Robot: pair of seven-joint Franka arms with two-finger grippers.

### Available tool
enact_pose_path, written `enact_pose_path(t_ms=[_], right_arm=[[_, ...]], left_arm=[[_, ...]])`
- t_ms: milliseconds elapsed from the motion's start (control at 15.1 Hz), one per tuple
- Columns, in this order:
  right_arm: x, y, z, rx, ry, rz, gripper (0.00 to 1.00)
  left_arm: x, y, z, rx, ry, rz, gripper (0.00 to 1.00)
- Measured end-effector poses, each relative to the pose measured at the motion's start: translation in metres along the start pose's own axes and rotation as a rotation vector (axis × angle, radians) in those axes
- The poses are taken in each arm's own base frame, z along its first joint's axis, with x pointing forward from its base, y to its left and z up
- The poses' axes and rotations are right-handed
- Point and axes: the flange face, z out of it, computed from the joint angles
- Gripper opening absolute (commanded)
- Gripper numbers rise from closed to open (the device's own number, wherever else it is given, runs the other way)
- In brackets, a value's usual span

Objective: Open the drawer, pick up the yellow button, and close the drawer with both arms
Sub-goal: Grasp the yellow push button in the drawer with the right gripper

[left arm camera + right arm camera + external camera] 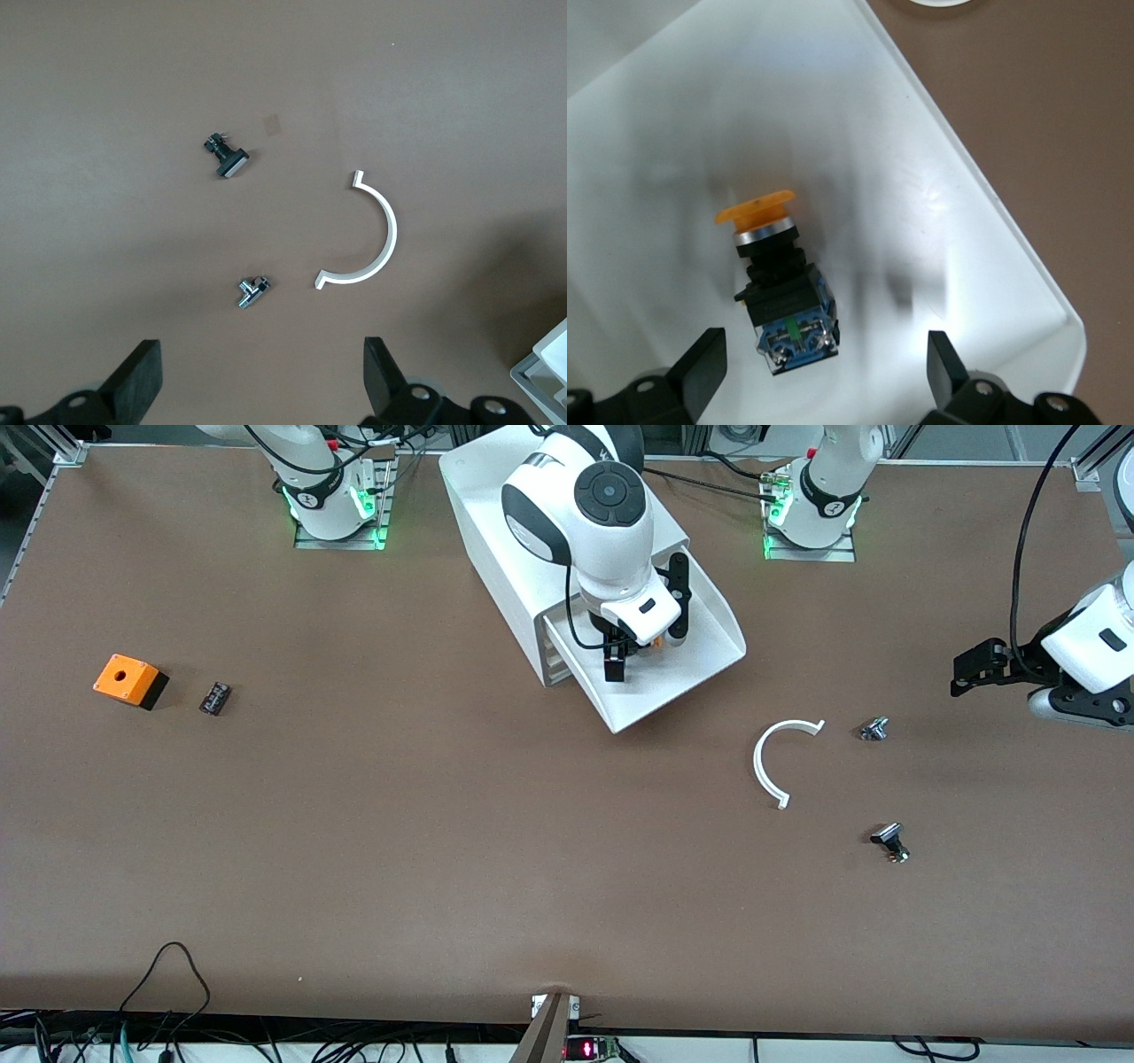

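Observation:
The topmost drawer (704, 642) of the white cabinet (478, 505) stands pulled out. The button (772, 266) lies on its side on the drawer floor (921, 159), with its orange cap, black body and blue end showing. My right gripper (620, 662) hangs over the drawer, open, with the button's blue end between its fingers in the right wrist view (824, 376), not touched. My left gripper (970, 669) is open and empty (261, 385) over the bare table at the left arm's end.
A white curved strip (772, 760) (379, 237), a small metal part (873, 729) (252, 290) and a black part (890, 841) (229, 158) lie near the left gripper. An orange cube (130, 680) and a small black block (214, 697) lie at the right arm's end.

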Motion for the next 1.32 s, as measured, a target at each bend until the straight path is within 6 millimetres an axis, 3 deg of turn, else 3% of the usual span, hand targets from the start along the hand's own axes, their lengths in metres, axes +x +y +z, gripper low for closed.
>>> enact_pose_path(t_ms=[330, 396, 528, 726, 1123, 1321], right_arm=[[0.002, -0.001, 0.012, 0.009, -0.013, -0.020, 1.00], [0.003, -0.004, 0.015, 0.011, -0.016, -0.024, 0.95], [0.007, -0.009, 0.021, 0.014, -0.023, -0.034, 0.71], [0.011, -0.014, 0.024, -0.009, -0.044, -0.055, 0.53], [0.011, -0.014, 0.023, -0.036, -0.062, -0.070, 0.31], [0.014, -0.017, 0.021, -0.059, -0.075, -0.081, 0.28]], left_arm=[[0.000, -0.001, 0.001, 0.000, -0.002, -0.002, 1.00], [0.000, -0.001, 0.001, 0.000, -0.002, -0.003, 1.00], [0.000, -0.002, 0.001, 0.000, -0.002, -0.004, 1.00], [-0.001, -0.003, 0.001, 0.000, -0.003, -0.006, 1.00], [-0.001, -0.003, 0.002, 0.000, -0.003, -0.007, 1.00], [-0.001, -0.003, 0.002, 0.000, -0.003, -0.007, 1.00]])
